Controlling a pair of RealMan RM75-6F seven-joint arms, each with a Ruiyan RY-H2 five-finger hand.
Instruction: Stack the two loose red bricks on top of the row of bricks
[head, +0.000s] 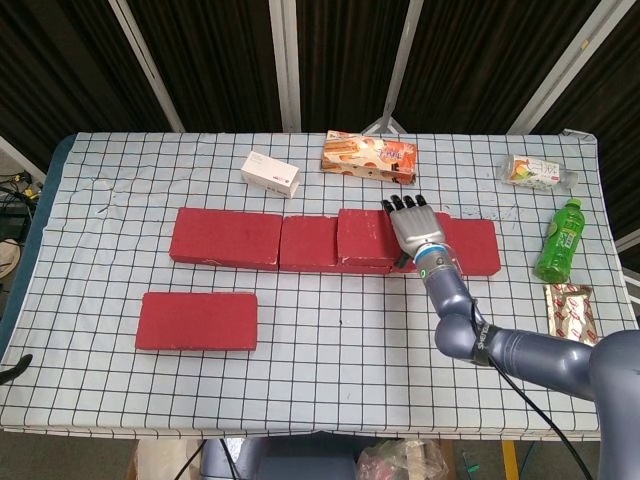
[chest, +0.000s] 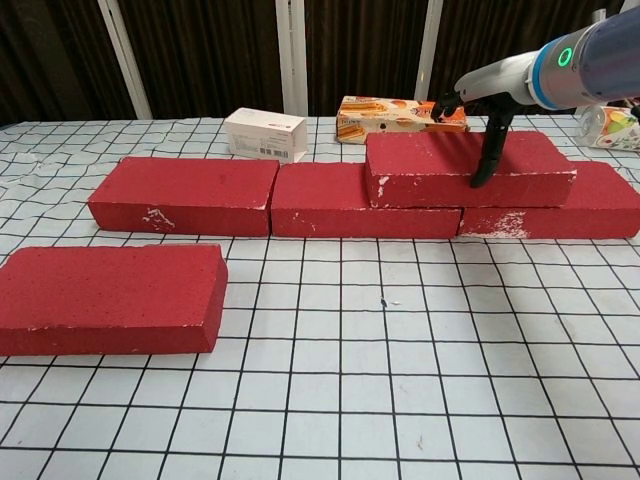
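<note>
Head view: right robot hand (head: 412, 225) lies palm-down over the stacked brick (head: 368, 236), fingers spread along its far edge. Chest view shows the thumb (chest: 488, 160) hanging down the brick's front face and the other fingers over the back edge; the hand is opening. The stacked brick sits on the row of bricks (head: 228, 238), straddling the joint between the middle and right bricks of that row (roughly level, long side parallel to the row). Row is three bricks end to end, touching, across the middle of the table (head: 330, 330).

Second loose brick (head: 197, 320) lies flat on the table on the near-left side, well apart from the row, nothing touching it.

Left robot hand is not visible except for a fingertip at the left edge of the head view.

Other items: white box (head: 270, 174) and orange snack box (head: 368, 157) behind the row, green bottle (head: 558, 240) lying at far right, clear bottle (head: 535, 172) lying behind it, snack packet (head: 570, 312) near the right edge.
</note>
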